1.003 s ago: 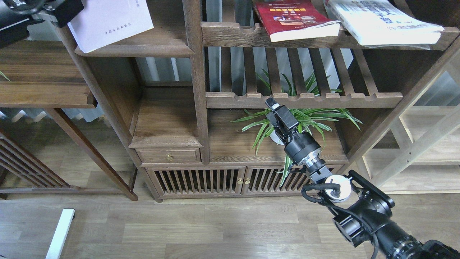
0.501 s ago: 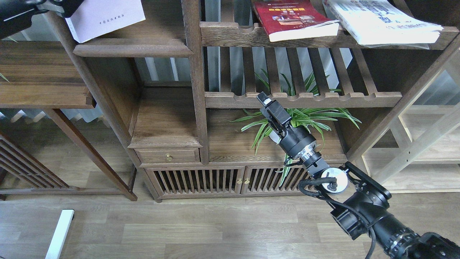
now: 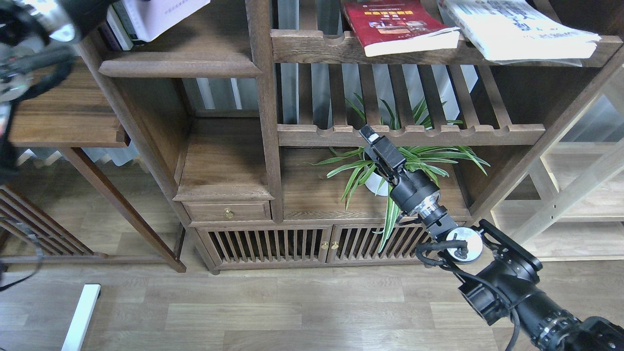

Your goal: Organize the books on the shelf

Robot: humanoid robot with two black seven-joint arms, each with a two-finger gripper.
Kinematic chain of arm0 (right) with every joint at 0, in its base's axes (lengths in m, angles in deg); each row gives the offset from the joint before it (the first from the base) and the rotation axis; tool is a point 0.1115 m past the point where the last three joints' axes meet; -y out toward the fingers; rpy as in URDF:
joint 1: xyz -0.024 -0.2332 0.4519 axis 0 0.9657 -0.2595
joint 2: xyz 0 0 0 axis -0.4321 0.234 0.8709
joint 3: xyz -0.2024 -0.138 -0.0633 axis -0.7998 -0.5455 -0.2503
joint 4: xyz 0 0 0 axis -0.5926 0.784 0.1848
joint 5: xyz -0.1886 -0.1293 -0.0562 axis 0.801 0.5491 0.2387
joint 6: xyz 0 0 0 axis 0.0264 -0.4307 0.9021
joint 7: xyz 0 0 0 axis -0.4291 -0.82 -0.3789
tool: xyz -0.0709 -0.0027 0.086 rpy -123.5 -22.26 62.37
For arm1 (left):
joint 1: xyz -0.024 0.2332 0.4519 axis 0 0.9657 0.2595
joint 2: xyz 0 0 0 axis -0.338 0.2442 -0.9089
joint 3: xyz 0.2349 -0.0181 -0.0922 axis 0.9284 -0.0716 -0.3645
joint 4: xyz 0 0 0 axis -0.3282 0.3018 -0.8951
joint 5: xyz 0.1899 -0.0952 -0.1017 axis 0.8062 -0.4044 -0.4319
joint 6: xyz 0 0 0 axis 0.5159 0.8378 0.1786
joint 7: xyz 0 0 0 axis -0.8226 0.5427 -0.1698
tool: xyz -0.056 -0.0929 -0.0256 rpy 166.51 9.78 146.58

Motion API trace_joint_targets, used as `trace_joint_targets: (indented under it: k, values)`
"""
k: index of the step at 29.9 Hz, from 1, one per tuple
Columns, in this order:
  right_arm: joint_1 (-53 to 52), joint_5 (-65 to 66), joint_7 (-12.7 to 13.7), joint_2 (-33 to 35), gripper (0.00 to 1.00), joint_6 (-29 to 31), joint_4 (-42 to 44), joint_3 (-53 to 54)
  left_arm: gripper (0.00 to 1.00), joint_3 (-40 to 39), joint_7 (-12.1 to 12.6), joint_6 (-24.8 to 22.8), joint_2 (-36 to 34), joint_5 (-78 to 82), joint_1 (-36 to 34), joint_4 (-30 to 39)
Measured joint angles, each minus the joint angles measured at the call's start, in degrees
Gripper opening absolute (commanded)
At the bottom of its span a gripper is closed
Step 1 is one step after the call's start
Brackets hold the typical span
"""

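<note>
on the shelf (image 3: 180,66), top left, the lavender-white book (image 3: 161,14)

The lavender-white book (image 3: 163,14) leans tilted over the dark-brown shelf (image 3: 180,64); the dark red book (image 3: 397,24) and the white book (image 3: 516,29) (both flat) overhang a slatted rack.

Even daylight, sharp focus, blurred top-left corner

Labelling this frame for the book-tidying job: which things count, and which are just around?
Job:
lavender-white book
dark red book
white book
solid shelf board
left gripper

Just around:
potted plant
drawer
slatted rack
</note>
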Motion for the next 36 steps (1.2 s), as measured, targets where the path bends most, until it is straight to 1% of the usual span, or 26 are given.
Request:
trace_joint_targets:
  k: [4, 6, 8, 11, 16, 17, 19, 23, 25, 31, 36]
  values:
    - [-0.01, -0.09, -0.04, 0.88, 0.93, 0.0, 0.0, 0.12, 0.09, 3.56, 0.0, 8.16, 1.39, 1.11, -1.06, -0.1]
    - [-0.01, -0.17, -0.07, 1.07, 0.93, 0.0, 0.0, 0.2, 0.09, 4.7, 0.0, 10.88, 1.5, 1.26, -1.31, -0.19]
    - [-0.02, -0.24, -0.08, 1.08, 0.93, 0.0, 0.0, 0.35, 0.09, 5.25, 0.0, 12.35, 1.52, 1.31, -1.42, -0.43]
    - [-0.02, -0.27, -0.09, 1.09, 0.93, 0.0, -0.02, 0.52, 0.09, 5.51, 0.0, 12.97, 1.39, 1.32, -1.46, -0.98]
    - [0.05, -0.39, -0.09, 1.16, 0.93, 0.0, -0.07, 0.91, 0.13, 5.55, 0.0, 12.27, 1.05, 1.32, -2.87, -3.23]
    - [0.06, -0.42, -0.09, 1.17, 0.93, 0.0, -0.07, 1.13, 0.13, 5.55, 0.0, 11.95, 1.02, 1.32, -3.34, -4.04]
    - [0.06, -0.44, -0.09, 1.17, 0.93, 0.0, -0.07, 1.57, 0.08, 5.55, 0.0, 11.23, 0.97, 1.28, -4.07, -5.57]
    - [-0.05, -0.45, -0.09, 1.2, 0.93, 0.0, -0.08, 1.76, 0.08, 5.5, 0.0, 10.33, 0.91, 0.82, -5.0, -8.04]
    - [-0.25, -0.45, -0.12, 1.25, 0.93, 0.0, -0.08, 1.85, 0.08, 5.28, 0.0, 9.31, 0.88, 0.69, -5.41, -9.43]
    - [-0.43, -0.45, -0.12, 1.07, 0.93, 0.0, -0.07, 2.21, 0.08, 4.41, 0.0, 4.19, 0.15, 0.42, -5.73, -13.45]
    - [-0.46, -0.45, -0.12, 0.74, 0.93, 0.0, 0.01, 2.23, 0.08, 4.82, -1.47, 2.42, -0.35, -0.97, -7.43, -17.19]
